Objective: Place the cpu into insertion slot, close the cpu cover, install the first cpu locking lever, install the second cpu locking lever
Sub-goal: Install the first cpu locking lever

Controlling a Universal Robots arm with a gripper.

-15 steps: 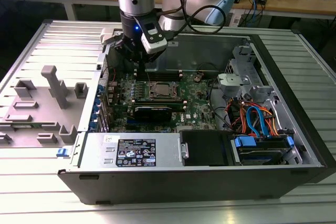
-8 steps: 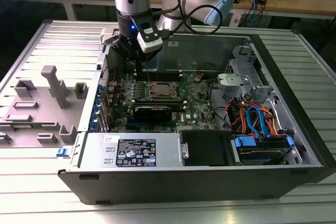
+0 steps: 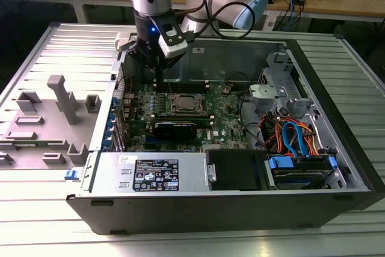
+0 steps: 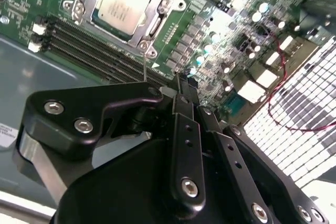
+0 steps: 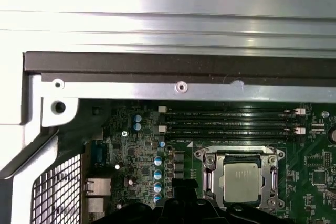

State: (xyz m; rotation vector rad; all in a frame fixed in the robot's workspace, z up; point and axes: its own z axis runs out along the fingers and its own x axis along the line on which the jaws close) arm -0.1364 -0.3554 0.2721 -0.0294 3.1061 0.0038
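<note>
- Open computer case (image 3: pixel 240 203) lying flat on a ribbed metal worktop (image 3: pixel 355 58), side panel off so the arm can come down on the motherboard (image 3: pixel 225 127) from above.
- Gripper (image 3: pixel 157 81) hangs inside the case, low over the board. Its fingers (image 4: pixel 181 98) are drawn together at the tips with nothing visible between them, so I read it as clenched and empty.
- The cpu (image 4: pixel 122 4) is already seated in the insertion slot (image 5: pixel 239 157), near the fingers and off to the exterior view's right of them. It's flat and square, not tilted.
- The cpu cover (image 4: pixel 157 17) looks folded down around the chip, with the metal top showing through the cut-out. I judge placing done but closing unfinished.
- A thin metal rod (image 4: pixel 144 64) runs from the socket corner to just beside the fingertips. It's probably a locking lever not yet latched, but I can't tell if the fingers touch it.
- Memory slots (image 5: pixel 231 121) run alongside the socket, clear of the fingers.
</note>
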